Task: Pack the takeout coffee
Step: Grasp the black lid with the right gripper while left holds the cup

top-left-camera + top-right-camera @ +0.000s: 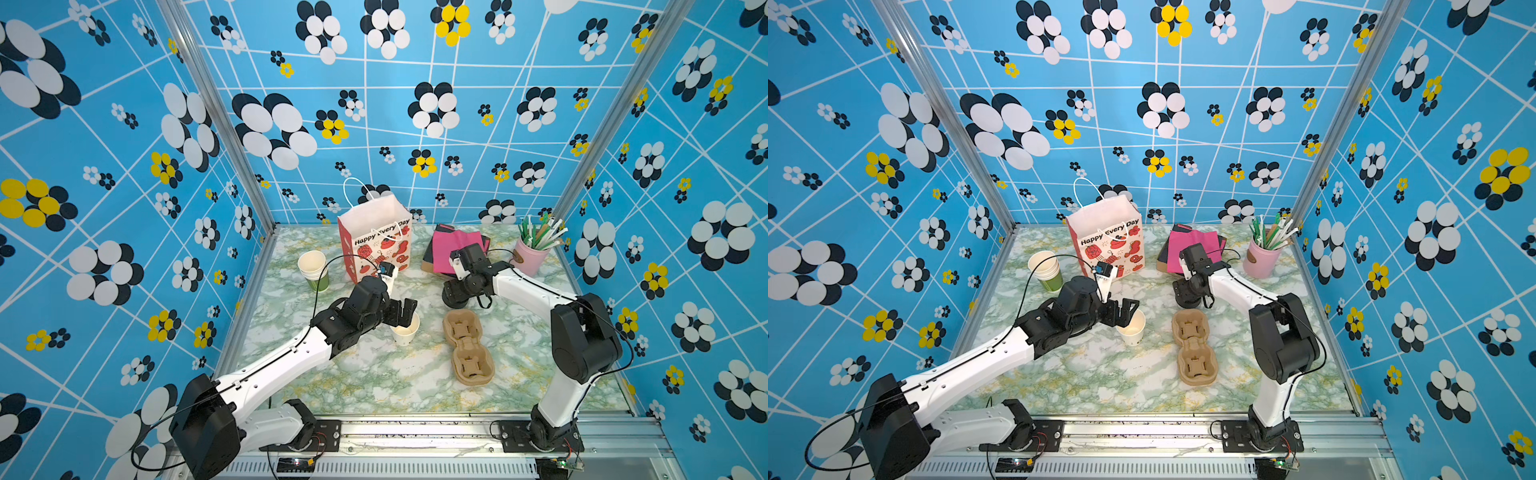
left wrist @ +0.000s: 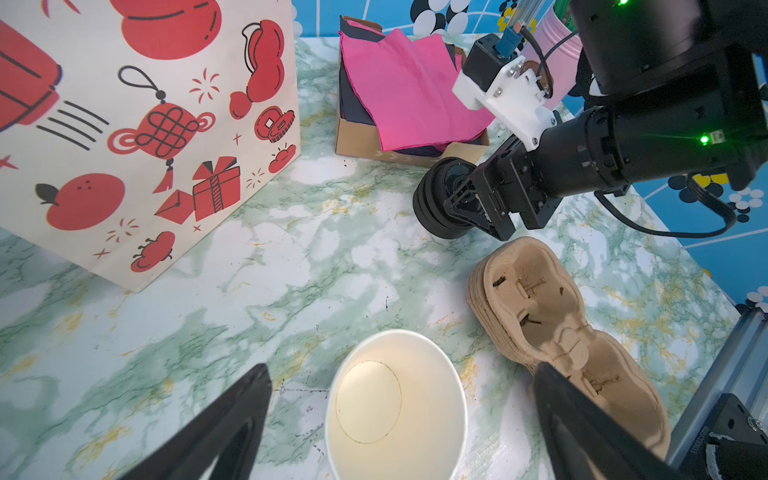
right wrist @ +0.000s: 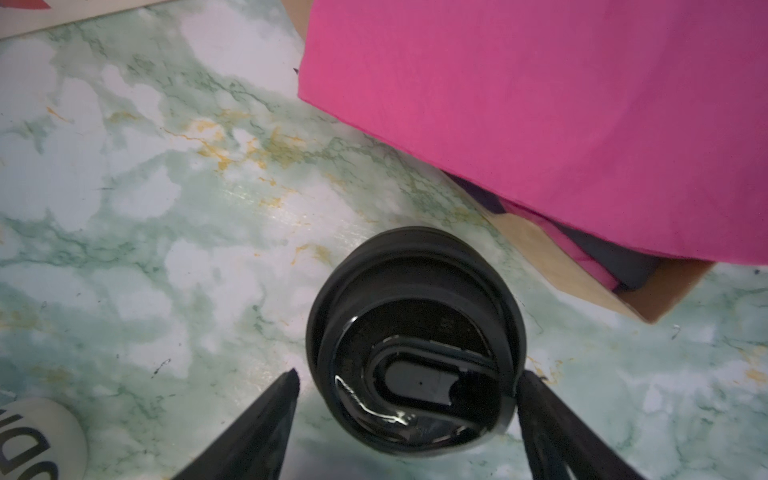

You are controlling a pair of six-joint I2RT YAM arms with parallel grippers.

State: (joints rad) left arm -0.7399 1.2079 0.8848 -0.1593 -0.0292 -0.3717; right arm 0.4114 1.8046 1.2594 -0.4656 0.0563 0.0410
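The small white takeout coffee cup (image 1: 405, 334) (image 1: 1133, 330) stands upright near the table's middle, lidless and empty (image 2: 395, 415). My left gripper (image 1: 404, 315) (image 2: 401, 370) is open, held well above the cup. To the right, a short stack of black sip lids (image 1: 451, 301) (image 3: 415, 291) sits on the table. My right gripper (image 1: 457, 296) (image 3: 407, 374) straddles the top lid from above and is open: one finger touches the lid's edge, the other stands a little off it.
The printed gift bag (image 1: 374, 241) stands open at the back. Stacked lidless cups (image 1: 313, 270) are at the left, and a brown pulp cup carrier (image 1: 467, 347) is right of the cup. Pink napkins in a box (image 1: 453, 245) and a pink straw holder (image 1: 530, 257) are at the back right.
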